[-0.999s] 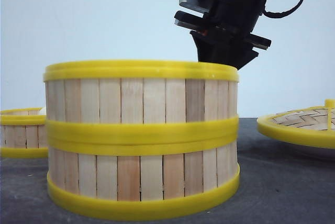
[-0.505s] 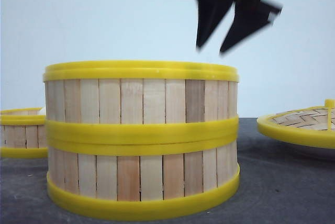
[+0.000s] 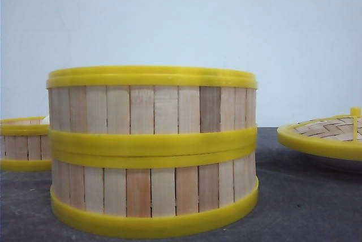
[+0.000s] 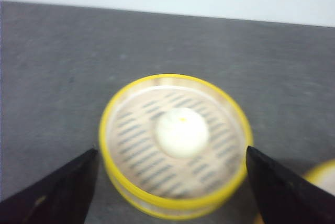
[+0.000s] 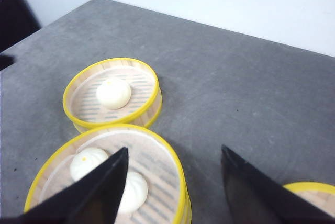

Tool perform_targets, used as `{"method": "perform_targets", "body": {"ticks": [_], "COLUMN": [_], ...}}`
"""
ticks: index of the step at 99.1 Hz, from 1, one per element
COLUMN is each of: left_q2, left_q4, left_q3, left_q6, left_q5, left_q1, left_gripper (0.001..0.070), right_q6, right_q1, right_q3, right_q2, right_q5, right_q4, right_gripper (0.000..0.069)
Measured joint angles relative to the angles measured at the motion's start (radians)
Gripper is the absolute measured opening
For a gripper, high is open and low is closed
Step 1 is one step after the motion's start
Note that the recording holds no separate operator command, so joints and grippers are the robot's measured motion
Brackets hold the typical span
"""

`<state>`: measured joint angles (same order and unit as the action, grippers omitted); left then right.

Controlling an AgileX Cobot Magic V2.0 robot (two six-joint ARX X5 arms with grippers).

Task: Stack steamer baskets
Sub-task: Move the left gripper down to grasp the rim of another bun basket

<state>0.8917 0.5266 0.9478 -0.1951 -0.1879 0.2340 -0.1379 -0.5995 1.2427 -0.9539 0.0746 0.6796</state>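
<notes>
A two-basket stack [image 3: 153,150] dominates the dark table [image 3: 305,197] in the front view, one steamer basket sitting squarely on another, yellow rings meeting at mid-height. Seen from the right wrist, the top basket of the stack [image 5: 112,179] holds two white buns [image 5: 89,162]. The third basket [image 4: 175,143], just beside the stack on its left, stands alone with a single bun [image 4: 182,132] inside. To the right of the stack lies a woven lid [image 3: 328,134].

Above the single basket hovers the left gripper [image 4: 172,182], its jaws spread wide and holding nothing. The right gripper [image 5: 172,182] hangs over the stack, likewise wide open and empty.

Two of three baskets appear stacked; the step in hand looks like the approach to the last one. The next move likely calls for the left gripper to descend, clamp the rim without touching the bun, then lift the basket level onto the stack.
</notes>
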Motion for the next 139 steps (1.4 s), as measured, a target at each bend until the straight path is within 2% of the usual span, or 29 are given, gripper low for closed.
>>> {"method": "perform_targets", "body": {"ticks": [29,61,78,98,121,128,139], "left_q2": [0.299,0.533,0.627,0.702,0.761,0.779,0.783], "left_q4": [0.046,0.061,0.057,0.026,-0.008,-0.011,-0.020], "left_q3": [0.163,0.174,0.174,0.174,0.174,0.174,0.174], "left_q6": [-0.001,0.000,0.000,-0.006,-0.027,-0.031,-0.042], "left_q5": [0.003,0.005,0.043,0.120,0.140,0.140,0.141], "left_q1": [-0.121,-0.198,-0.237,-0.273,-0.273,-0.273,-0.273], "left_gripper": [0.0548,0.0548,0.0548,0.0548,0.0544,0.0501,0.0332], "right_q6": [0.001,0.002,0.003,0.005,0.007,0.008,0.011], "right_q1": [0.000,0.000,0.000,0.000,0.000,0.000,0.000], "right_q3": [0.000,0.000,0.000,0.000,0.000,0.000,0.000], "right_q2": [0.021,0.021,0.021,0.021,0.021,0.021,0.021], "right_q5": [0.000,0.002,0.002,0.002,0.002,0.001,0.000], "right_q4": [0.098,0.098,0.098,0.098,0.084,0.074,0.071], "right_gripper": [0.0339,0.0339,0.0339,0.0339,0.0339,0.0339,0.0339]}}
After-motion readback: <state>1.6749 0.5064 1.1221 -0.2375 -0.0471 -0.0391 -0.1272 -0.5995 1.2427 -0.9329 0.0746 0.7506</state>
